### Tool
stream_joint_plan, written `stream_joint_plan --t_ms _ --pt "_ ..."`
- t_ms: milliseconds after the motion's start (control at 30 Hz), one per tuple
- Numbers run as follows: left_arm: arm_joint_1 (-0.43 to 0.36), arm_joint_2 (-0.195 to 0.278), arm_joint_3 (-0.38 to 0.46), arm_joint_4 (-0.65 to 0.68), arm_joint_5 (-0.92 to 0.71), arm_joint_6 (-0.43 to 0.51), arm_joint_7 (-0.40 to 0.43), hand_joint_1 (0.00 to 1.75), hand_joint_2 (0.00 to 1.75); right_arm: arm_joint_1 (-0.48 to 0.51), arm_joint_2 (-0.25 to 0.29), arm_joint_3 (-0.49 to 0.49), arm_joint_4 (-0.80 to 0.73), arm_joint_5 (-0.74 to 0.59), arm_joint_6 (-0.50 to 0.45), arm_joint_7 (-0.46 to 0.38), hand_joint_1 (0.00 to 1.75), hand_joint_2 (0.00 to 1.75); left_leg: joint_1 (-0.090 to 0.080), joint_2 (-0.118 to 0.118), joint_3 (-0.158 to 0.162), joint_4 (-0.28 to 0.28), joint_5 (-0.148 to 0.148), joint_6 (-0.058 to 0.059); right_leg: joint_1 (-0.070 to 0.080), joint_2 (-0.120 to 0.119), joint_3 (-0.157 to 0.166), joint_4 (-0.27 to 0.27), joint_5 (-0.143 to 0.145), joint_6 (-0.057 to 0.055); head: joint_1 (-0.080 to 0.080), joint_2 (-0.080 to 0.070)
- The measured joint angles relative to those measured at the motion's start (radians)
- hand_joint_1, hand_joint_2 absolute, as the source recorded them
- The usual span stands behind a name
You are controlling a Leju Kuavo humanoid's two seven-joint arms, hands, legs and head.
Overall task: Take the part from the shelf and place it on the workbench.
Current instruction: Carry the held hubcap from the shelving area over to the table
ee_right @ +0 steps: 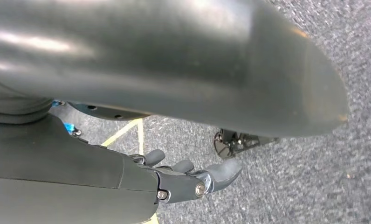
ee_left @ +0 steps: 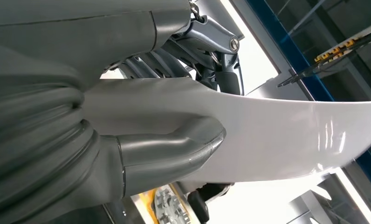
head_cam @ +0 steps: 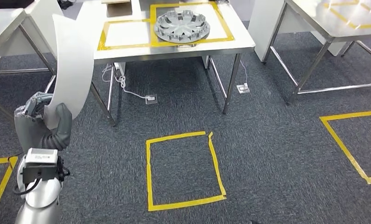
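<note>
A: Part status?

B: The white curved panel [head_cam: 73, 60] stands upright in the left hand [head_cam: 44, 123], thumb clamped across its lower end, well short of the workbench [head_cam: 174, 49].

A: Handling?

B: Likely light, stiff, glossy and slippery; grip the lower edge firmly. Right hand [ee_right: 193, 179] hangs with fingers loosely apart, holding nothing.

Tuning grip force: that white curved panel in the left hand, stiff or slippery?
White panel likely stiff: it stands upright above the left hand without sagging. Glossy reflections suggest a slippery surface. Held at its lower end, it may lever in the hand.
</note>
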Motion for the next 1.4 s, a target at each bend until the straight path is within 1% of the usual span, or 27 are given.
stream_joint_plan --t_ms 67,167,200,233,267,367,400,467,533,600,667,700,733,767,800,867,900,933,1000,1033,1100,1133,1200,1233,1267,1300,1400 --pt "0.004 -0.001 0.008 -0.011 -0.01 -0.006 0.001 1.75 1.75 -0.003 0.0 0.002 0.0 0.005 0.0 0.001 0.0 0.0 0.003 -0.001 0.022 -0.002 -0.006 0.009 -0.002 -0.004 -0.042 0.076 -0.013 0.01 0.002 0.0" --pt "0.008 -0.003 0.016 -0.016 -0.022 -0.014 0.004 1.75 1.75 -0.005 0.0 0.004 0.0 0.01 0.001 0.009 0.0 0.0 0.004 -0.002 0.041 -0.002 -0.028 0.014 -0.008 -0.007 -0.176 0.249 -0.08 0.024 0.005 0.0" --pt "0.011 -0.004 0.017 -0.016 -0.025 -0.016 0.005 1.75 1.75 -0.004 0.001 0.004 0.0 0.011 0.001 0.011 0.0 0.0 0.004 -0.003 0.05 -0.002 -0.037 0.013 -0.01 -0.007 -0.209 0.273 -0.1 0.027 0.005 0.0" --pt "0.013 -0.005 0.018 -0.016 -0.026 -0.018 0.006 1.75 1.75 -0.002 0.001 0.004 0.0 0.011 0.001 0.013 0.0 0.0 0.004 -0.005 0.062 -0.002 -0.047 0.011 -0.012 -0.008 -0.227 0.266 -0.104 0.028 0.005 0.0" --pt "0.015 -0.006 0.02 -0.016 -0.027 -0.019 0.006 1.75 1.75 -0.001 0.001 0.004 0.0 0.011 0.002 0.014 0.0 0.0 0.005 -0.005 0.076 -0.001 -0.059 0.009 -0.013 -0.008 -0.229 0.227 -0.083 0.026 0.006 0.0" --pt "0.016 -0.012 0.02 -0.016 -0.028 -0.025 0.006 1.75 1.75 0.001 0.001 0.004 0.001 0.007 0.005 0.015 0.0 0.0 0.003 -0.006 0.109 0.0 -0.095 -0.003 -0.011 -0.012 -0.198 0.042 0.079 0.015 0.006 0.0" --pt "0.016 -0.015 0.02 -0.016 -0.028 -0.027 0.006 1.75 1.75 0.002 0.001 0.004 0.001 0.006 0.006 0.015 0.0 0.0 0.002 -0.006 0.116 -0.002 -0.107 -0.009 -0.008 -0.012 -0.189 0.008 0.114 0.011 0.006 0.0" --pt "0.014 -0.018 0.02 -0.016 -0.029 -0.029 0.005 1.75 1.75 0.001 0.001 0.004 0.001 0.004 0.007 0.015 0.0 0.0 0.001 -0.009 0.133 0.004 -0.114 -0.023 -0.006 -0.012 -0.176 -0.005 0.121 -0.001 0.006 0.0" --pt "0.01 -0.019 0.02 -0.016 -0.03 -0.029 0.003 1.75 1.75 -0.001 0.001 0.004 0.001 0.003 0.008 0.015 0.0 0.0 0.003 -0.007 0.126 0.045 -0.107 -0.034 -0.008 -0.01 -0.154 -0.012 0.115 -0.017 0.004 0.0" --pt "0.005 -0.02 0.019 -0.015 -0.03 -0.029 0.002 1.75 1.75 -0.003 0.001 0.003 0.001 0.003 0.008 0.014 0.0 0.0 0.004 -0.003 0.064 0.147 -0.119 -0.04 -0.008 -0.01 -0.13 -0.015 0.103 -0.03 0.002 0.0" --pt "0.003 -0.021 0.019 -0.012 -0.03 -0.029 0.002 1.75 1.75 -0.003 0.001 0.003 0.001 0.003 0.008 0.013 0.0 0.0 0.004 -0.002 -0.022 0.259 -0.172 -0.044 -0.007 -0.009 -0.109 -0.015 0.082 -0.035 0.001 0.0" --pt "0.003 -0.021 0.019 -0.009 -0.03 -0.029 0.003 1.75 1.75 -0.002 0.001 0.003 0.001 0.003 0.008 0.013 0.0 0.0 0.004 -0.002 -0.056 0.287 -0.201 -0.045 -0.006 -0.008 -0.097 -0.015 0.071 -0.034 0.001 0.0" --pt "0.003 -0.021 0.019 -0.007 -0.029 -0.029 0.003 1.75 1.75 -0.001 0.001 0.003 0.001 0.003 0.008 0.012 0.0 0.0 0.004 -0.002 -0.076 0.287 -0.215 -0.044 -0.006 -0.006 -0.083 -0.015 0.06 -0.034 0.001 0.0" --pt "0.003 -0.021 0.019 -0.006 -0.029 -0.029 0.002 1.75 1.75 -0.001 0.001 0.003 0.001 0.003 0.008 0.012 0.0 0.0 0.004 -0.002 -0.082 0.258 -0.207 -0.042 -0.006 -0.005 -0.068 -0.014 0.048 -0.033 0.001 0.0" --pt "0.002 -0.021 0.019 -0.005 -0.028 -0.029 0.002 1.75 1.75 0.0 0.001 0.003 0.001 0.003 0.008 0.01 0.0 0.0 0.004 -0.001 -0.076 0.204 -0.17 -0.039 -0.006 -0.004 -0.052 -0.015 0.036 -0.031 0.001 0.0" --pt "0.001 -0.021 0.019 -0.004 -0.028 -0.029 0.0 1.75 1.75 -0.001 0.001 0.003 0.001 0.002 0.008 0.01 0.0 0.0 0.001 0.0 -0.055 0.08 -0.052 -0.029 -0.004 -0.002 -0.025 -0.013 0.011 -0.025 0.001 0.0" --pt "0.0 -0.021 0.019 -0.003 -0.027 -0.029 0.0 1.75 1.75 -0.002 0.001 0.003 0.001 0.002 0.008 0.01 0.0 0.0 -0.002 0.0 -0.047 0.042 -0.009 -0.024 -0.002 -0.001 -0.017 -0.013 -0.002 -0.019 0.001 0.0" --pt "-0.002 -0.021 0.019 -0.002 -0.027 -0.029 0.0 1.75 1.75 -0.002 0.001 0.003 0.001 0.001 0.008 0.011 0.0 0.0 -0.003 0.0 -0.042 0.023 0.013 -0.017 -0.001 0.0 -0.01 -0.01 -0.009 -0.012 0.001 0.0" --pt "-0.007 -0.023 0.019 -0.002 -0.027 -0.029 0.0 1.75 1.75 -0.003 0.001 0.003 0.001 0.0 0.008 0.012 0.0 0.0 -0.001 -0.003 -0.028 0.021 0.009 -0.005 0.001 0.001 -0.008 0.005 -0.011 -0.001 0.002 0.0" --pt "-0.011 -0.025 0.02 -0.002 -0.027 -0.028 0.0 1.75 1.75 -0.004 0.001 0.003 0.001 -0.001 0.008 0.012 0.0 0.0 0.001 -0.004 -0.02 0.019 0.005 0.002 0.001 0.0 -0.019 0.035 -0.003 0.004 0.002 0.0" --pt "-0.018 -0.027 0.02 -0.001 -0.027 -0.028 0.0 1.75 1.75 -0.006 0.001 0.003 0.001 -0.003 0.008 0.013 0.0 0.0 0.003 -0.003 -0.001 0.017 -0.008 0.013 -0.002 -0.003 -0.085 0.139 0.0 0.015 0.005 0.0" --pt "-0.019 -0.027 0.02 -0.001 -0.027 -0.027 0.0 1.75 1.75 -0.007 0.001 0.003 0.001 -0.003 0.008 0.015 0.0 0.0 0.003 -0.003 0.008 0.017 -0.017 0.016 -0.003 -0.005 -0.131 0.204 -0.017 0.02 0.006 0.0" --pt "-0.02 -0.028 0.02 0.001 -0.027 -0.027 0.0 1.75 1.75 -0.005 0.001 0.003 0.001 -0.002 0.008 0.017 0.0 0.0 0.003 -0.004 0.026 0.017 -0.037 0.018 -0.005 -0.007 -0.214 0.287 -0.082 0.026 0.008 0.0" --pt "-0.02 -0.028 0.02 0.002 -0.027 -0.027 0.0 1.75 1.75 -0.003 0.001 0.003 0.001 -0.002 0.008 0.018 0.0 0.0 0.003 -0.005 0.038 0.017 -0.048 0.018 -0.006 -0.007 -0.238 0.291 -0.106 0.027 0.008 0.0" --pt "-0.02 -0.028 0.02 0.002 -0.027 -0.027 0.0 1.75 1.75 -0.002 0.001 0.003 0.001 -0.002 0.008 0.018 0.0 0.0 0.003 -0.006 0.053 0.017 -0.06 0.016 -0.006 -0.007 -0.247 0.266 -0.106 0.026 0.008 0.0" --pt "-0.02 -0.028 0.02 0.003 -0.027 -0.027 0.0 1.75 1.75 -0.002 0.001 0.003 0.001 -0.002 0.008 0.018 0.0 0.0 0.003 -0.007 0.069 0.017 -0.072 0.014 -0.005 -0.007 -0.243 0.214 -0.077 0.022 0.008 0.0" --pt "-0.026 -0.029 0.02 0.01 -0.022 -0.027 0.0 1.75 1.75 0.0 0.0 0.002 0.001 -0.002 0.008 0.018 0.0 0.0 0.001 -0.009 0.103 0.017 -0.109 0.005 0.004 -0.008 -0.21 0.036 0.091 0.004 0.008 0.0"
